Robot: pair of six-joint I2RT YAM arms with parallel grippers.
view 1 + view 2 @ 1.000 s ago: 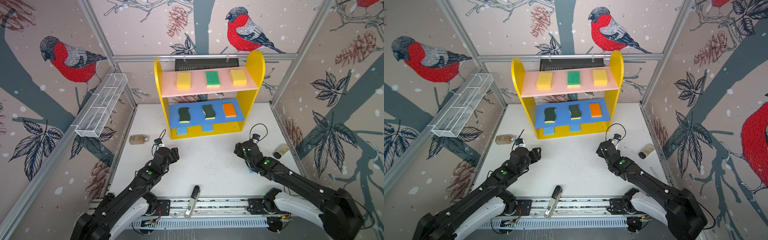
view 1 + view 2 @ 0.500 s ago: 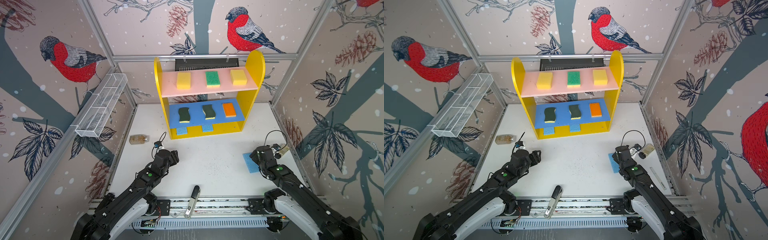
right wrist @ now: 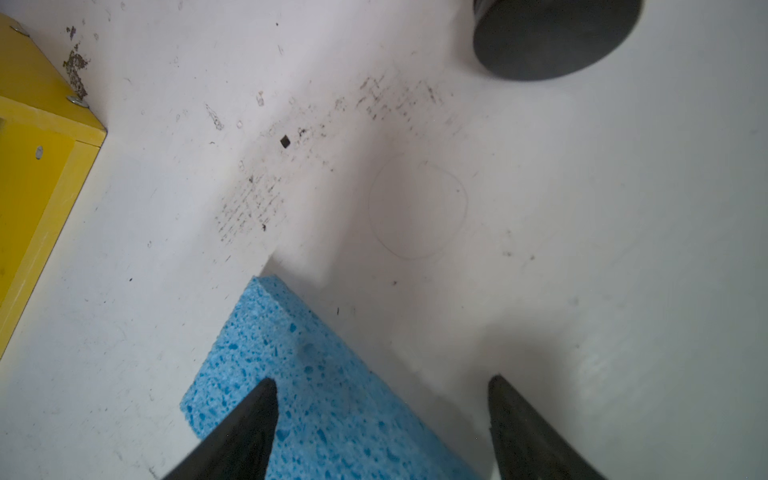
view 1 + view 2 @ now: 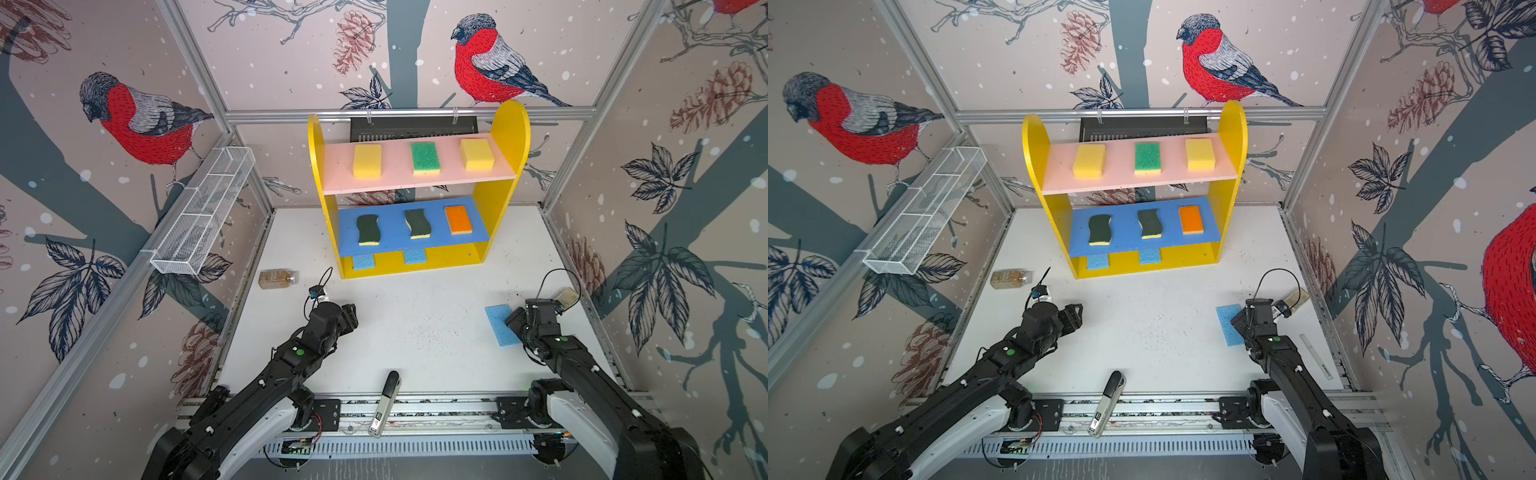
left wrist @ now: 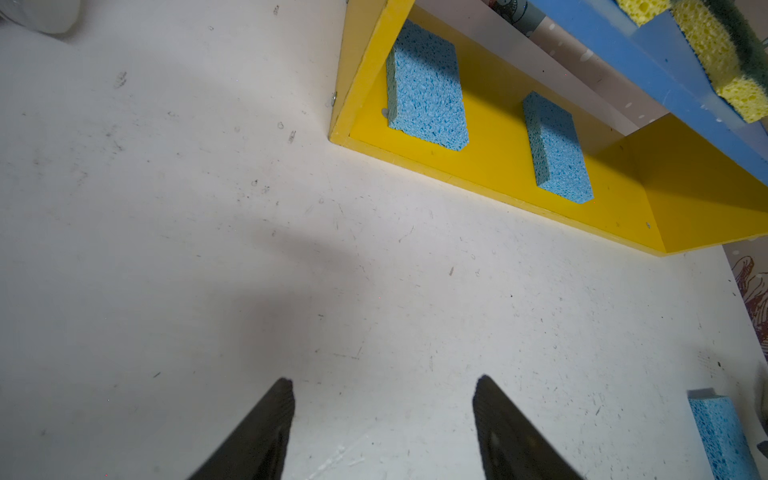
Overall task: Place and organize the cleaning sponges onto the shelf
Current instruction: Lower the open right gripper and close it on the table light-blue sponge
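The shelf [image 4: 509, 137] stands at the back. Its pink board holds two yellow sponges [image 4: 367, 160] [image 4: 478, 153] and a green-topped one [image 4: 424, 156]. Two dark green wavy sponges [image 4: 368, 228] and an orange-topped one [image 4: 458, 219] lie on the blue board. Two light blue sponges [image 5: 424, 91] [image 5: 557, 149] lie on the yellow base. A third light blue sponge [image 4: 496, 318] [image 3: 316, 382] lies flat on the table at the right. My right gripper [image 3: 382, 390] hovers open at its edge, one finger over it and one over bare table. My left gripper [image 5: 384, 386] is open and empty over bare table.
A brownish bottle [image 4: 277, 278] lies left of the shelf. A white wire basket [image 4: 203, 212] hangs on the left wall. A small jar [image 4: 567, 296] lies by the right wall behind my right gripper. A black-and-silver tool [image 4: 386, 403] lies on the front rail.
My right gripper has swung from mid-table out to the right, uncovering the loose light blue sponge, and now sits at its edge. The left arm has barely moved.
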